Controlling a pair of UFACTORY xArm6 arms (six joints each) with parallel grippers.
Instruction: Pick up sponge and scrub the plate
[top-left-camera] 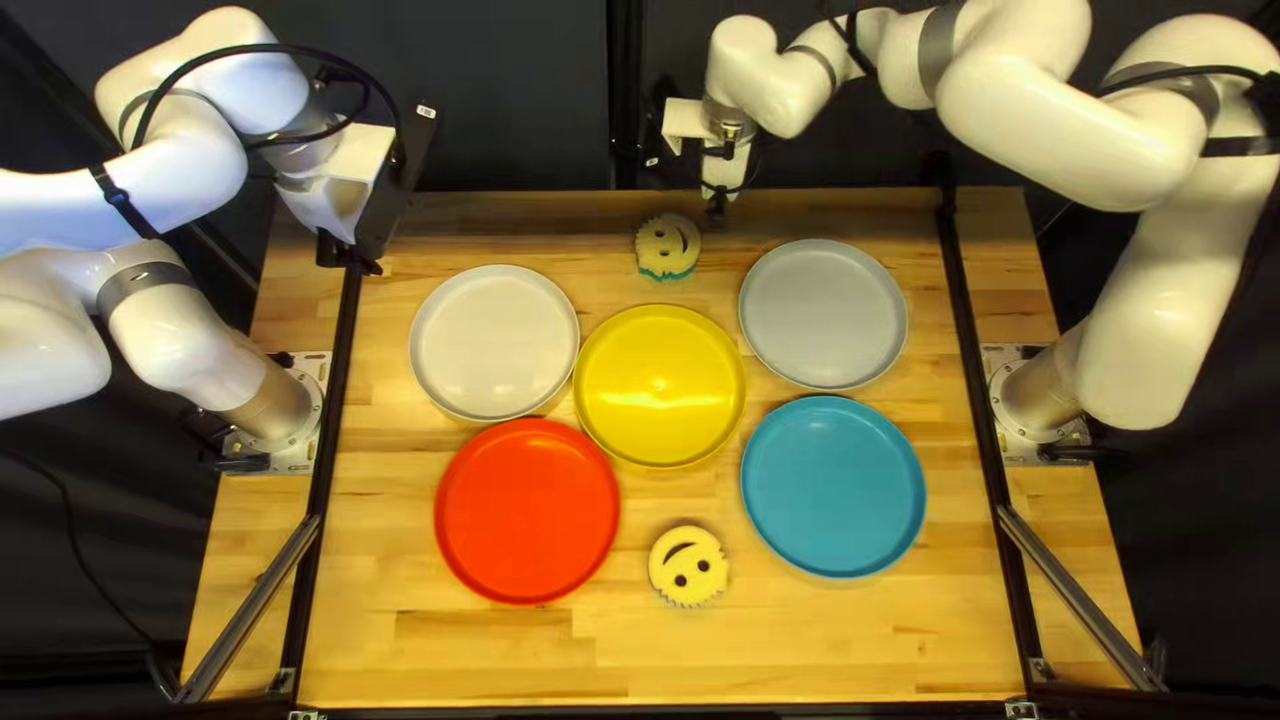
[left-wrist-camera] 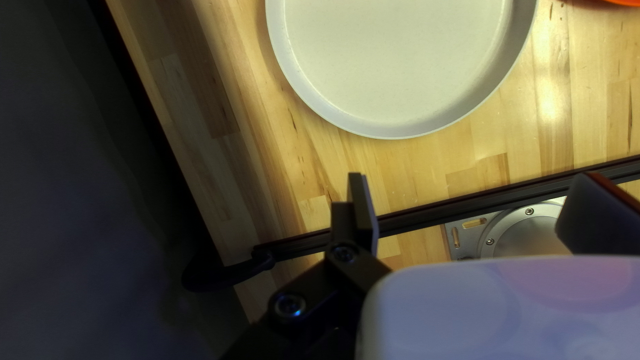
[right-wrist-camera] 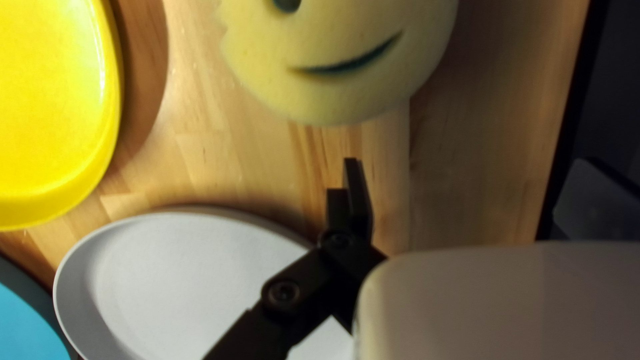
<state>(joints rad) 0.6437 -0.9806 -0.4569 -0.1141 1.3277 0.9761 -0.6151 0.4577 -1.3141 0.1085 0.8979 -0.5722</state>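
My right gripper (top-left-camera: 718,203) and left gripper (top-left-camera: 352,259) each have their fingers spread apart. A smiley sponge (right-wrist-camera: 333,90) is just ahead of the right fingers, a white plate (left-wrist-camera: 400,67) ahead of the left ones, another smiley sponge (top-left-camera: 688,566) far from both.

- Site type: robotics lab.
- Equipment: white, jointed left arm (top-left-camera: 187,334) and right arm (top-left-camera: 1147,320), bases bolted to metal plates (top-left-camera: 291,462).
- Work surface: wooden table (top-left-camera: 827,640), fitted with dark rails (top-left-camera: 980,387).
- Backdrop: dark curtain (top-left-camera: 520,80).
- Wiring: exposed cables (top-left-camera: 263,50) along the arms.
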